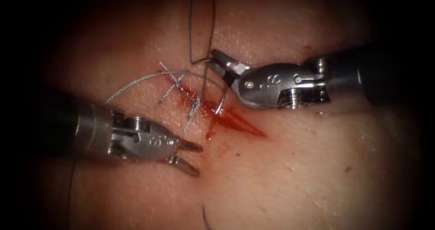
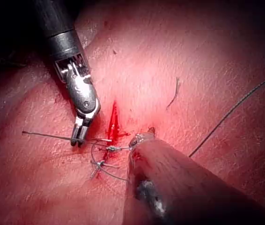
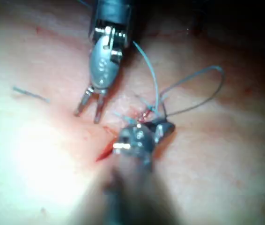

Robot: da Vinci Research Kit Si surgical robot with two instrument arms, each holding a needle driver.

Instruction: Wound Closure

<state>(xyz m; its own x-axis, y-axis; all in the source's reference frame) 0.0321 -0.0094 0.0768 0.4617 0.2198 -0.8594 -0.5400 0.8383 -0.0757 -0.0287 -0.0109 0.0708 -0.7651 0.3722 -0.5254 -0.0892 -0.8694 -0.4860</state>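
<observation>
Gripping the thread [image 1: 202,60] above the cut [image 1: 226,117], the right tool [image 1: 216,58] should keep it taut; the needle [image 1: 213,87] arches across the cut, while the left tool [image 1: 190,156] gapes empty.

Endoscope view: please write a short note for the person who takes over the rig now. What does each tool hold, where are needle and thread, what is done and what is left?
Left tool: fingers open, holds nothing, on the left of the cut.
Right tool: fingers shut on the thread above the cut; the thread loops upward from there.
Needle: arched over the cut; its tip end comes down at the cut's right edge. I cannot tell if it is in the tissue.
Done: two stitches across the upper part of the cut.
Left: the lower part is open, with red fluid.
</observation>
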